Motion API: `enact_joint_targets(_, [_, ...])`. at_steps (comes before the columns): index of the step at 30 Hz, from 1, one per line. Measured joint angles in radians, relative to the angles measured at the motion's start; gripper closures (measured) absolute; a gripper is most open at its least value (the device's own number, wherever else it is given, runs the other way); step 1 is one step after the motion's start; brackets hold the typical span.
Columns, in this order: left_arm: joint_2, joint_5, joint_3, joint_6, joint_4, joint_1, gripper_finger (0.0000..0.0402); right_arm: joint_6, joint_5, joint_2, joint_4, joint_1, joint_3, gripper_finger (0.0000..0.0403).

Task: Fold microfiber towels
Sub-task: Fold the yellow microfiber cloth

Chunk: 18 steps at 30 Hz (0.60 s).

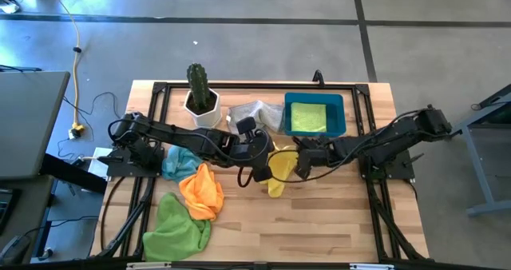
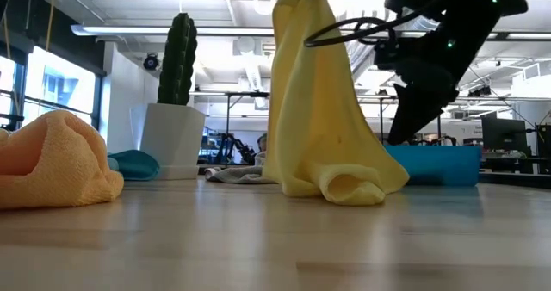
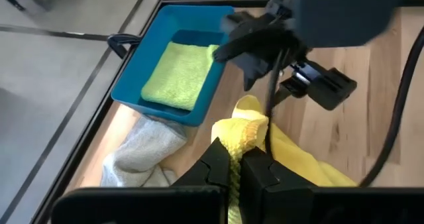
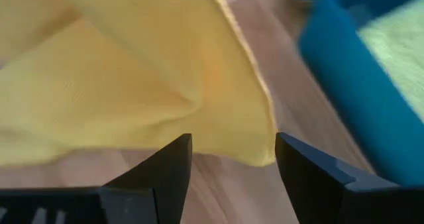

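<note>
The yellow towel [image 2: 318, 102] hangs from my left gripper [image 3: 236, 174], which is shut on it above the table's middle. My right gripper [image 4: 232, 161] stands open beside the towel's hanging side edge [image 4: 258, 138], its fingers on either side of that edge; I cannot tell whether they touch it. A folded lime green towel [image 1: 307, 117] lies in the blue bin [image 1: 335, 102]. A grey towel [image 1: 254, 113] lies left of the bin. A light blue towel [image 1: 174, 162], an orange towel [image 1: 204, 192] and a darker green towel [image 1: 176, 228] lie in loose heaps at the near left. My left gripper pinches a bunched upper part of the yellow towel [image 3: 242, 139] between its two fingers, which slant downward from the table's left. The towel hangs slack below the fingers, and its lower end [image 2: 349, 188] lies crumpled on the table.
A cactus in a white pot [image 1: 200, 98] stands at the far left of the table, next to the grey towel. A black frame [image 1: 239, 85] runs along the table's far edge and sides. Bare wood lies at the near right [image 1: 335, 222].
</note>
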Motion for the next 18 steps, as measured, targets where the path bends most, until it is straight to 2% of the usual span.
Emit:
enact_joint_targets(5, [0.0, 0.001, 0.0, 0.0, 0.0, -0.002, 0.0401, -0.169, -0.117, 0.0, 0.129, -0.058, -0.046, 0.0194])
enact_joint_targets(8, [0.0, 0.0, 0.0, 0.0, 0.0, -0.006, 0.0401, -0.198, -0.158, 0.0, 0.213, -0.089, -0.087, 0.0194])
enact_joint_targets(18, [0.0, 0.031, 0.0, -0.001, -0.027, -0.011, 0.0401, -0.228, -0.215, -0.034, 0.202, -0.09, -0.111, 0.0194])
